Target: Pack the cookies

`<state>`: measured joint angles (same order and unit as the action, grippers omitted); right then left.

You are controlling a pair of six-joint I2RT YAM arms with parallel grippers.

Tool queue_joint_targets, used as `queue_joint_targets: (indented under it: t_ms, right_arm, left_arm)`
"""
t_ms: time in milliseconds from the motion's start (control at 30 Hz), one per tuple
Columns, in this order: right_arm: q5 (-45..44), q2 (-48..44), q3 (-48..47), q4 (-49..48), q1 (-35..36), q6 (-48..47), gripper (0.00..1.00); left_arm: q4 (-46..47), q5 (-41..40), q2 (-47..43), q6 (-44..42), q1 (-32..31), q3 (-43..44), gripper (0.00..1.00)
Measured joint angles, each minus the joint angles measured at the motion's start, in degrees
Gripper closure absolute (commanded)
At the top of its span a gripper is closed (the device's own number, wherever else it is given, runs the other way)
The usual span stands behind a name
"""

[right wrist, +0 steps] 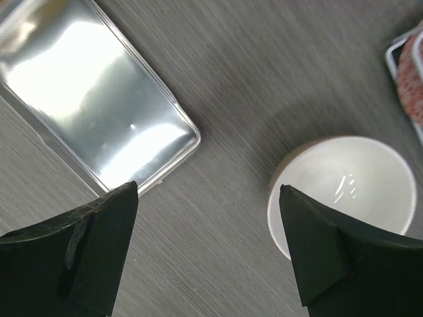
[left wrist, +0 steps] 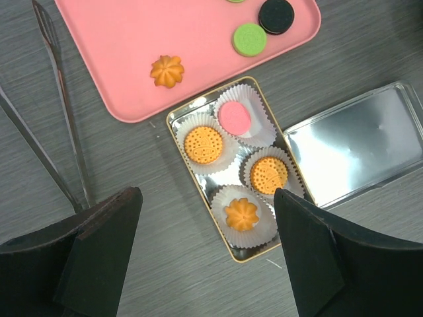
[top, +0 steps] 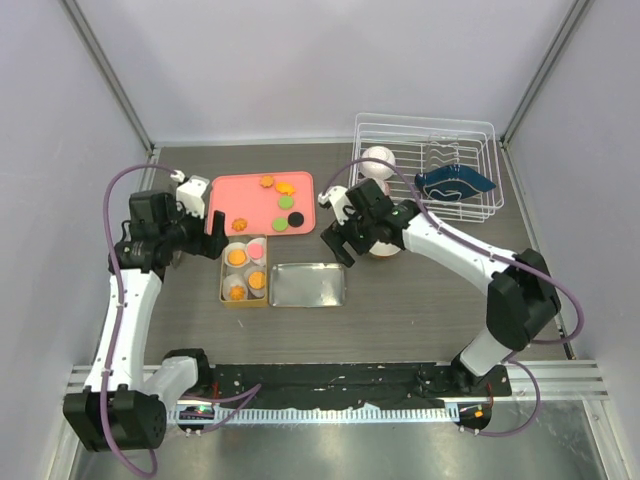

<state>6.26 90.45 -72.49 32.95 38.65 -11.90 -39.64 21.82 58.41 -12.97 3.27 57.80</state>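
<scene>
Grey wood-grain table (top: 420, 320) carries everything we see. For writing, we find only a stamped pattern on two round orange cookies (left wrist: 203, 144), too fine to read. Those two sit in a gold-rimmed tin (left wrist: 227, 179) at mid-frame in the left wrist view, each in a white paper cup (left wrist: 261, 125), together with a pink disc (left wrist: 233, 117) and an orange flower-shaped one (left wrist: 240, 214). All four lie flat, faces up. The tin's long axis runs from upper left to lower right there, and up and down the frame in the top view. Just right of it lies a silver lid (top: 308, 285), its long axis across the frame. Above the tin, a pink tray (top: 240, 195) carries six more: three orange, two green discs (left wrist: 250, 39) and one black disc (left wrist: 275, 15). Metal tongs (left wrist: 63, 99) lie at the left edge of the left wrist view. A white bowl (right wrist: 344, 188) stands right of the lid, and a wire dish rack (top: 400, 135) sits at upper right. The left jaws stand wide open with nothing gripped; the tin shows between them in the wrist view. The right jaws are open and empty too, with bare table between lid and bowl in their gap.
</scene>
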Motion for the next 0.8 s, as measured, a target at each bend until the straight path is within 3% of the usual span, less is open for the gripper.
queue_joint_targets:
  t_ms: [300,800]
  right_arm:
    - [-1.18,7.52,5.55,-0.2,0.17,0.76,0.14]
    - [2.34,11.98,5.46,-1.27,0.39,3.3,0.22]
  left_arm:
    - [-0.48,-0.04,-2.45,1.27,-0.2,-1.29,0.13]
    - [-0.13,0.04,-3.78,1.84,-0.26,-3.78,0.13]
